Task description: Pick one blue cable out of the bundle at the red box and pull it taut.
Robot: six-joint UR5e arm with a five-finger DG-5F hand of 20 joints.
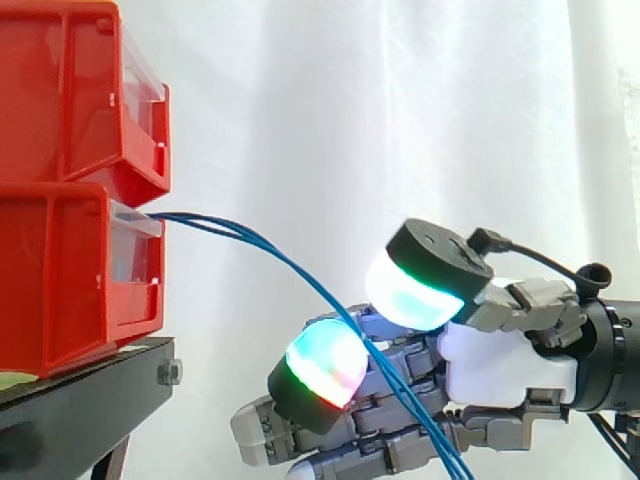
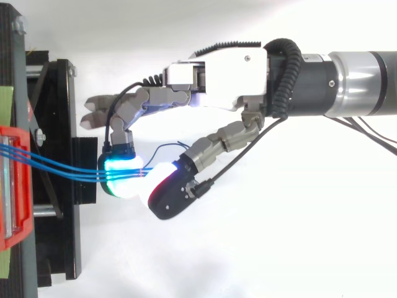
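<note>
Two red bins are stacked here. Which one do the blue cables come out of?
The lower red bin: the blue cables leave at the top of its clear front, just beneath the upper red bin, and slope down to the hand.

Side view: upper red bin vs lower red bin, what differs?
The upper red bin is stacked on the lower red bin, while the lower red bin rests on the black stand. Blue cables come out of the lower red bin's front; none leave the upper red bin. Shared: both are red with a clear front panel, and both fronts face the hand.
</note>
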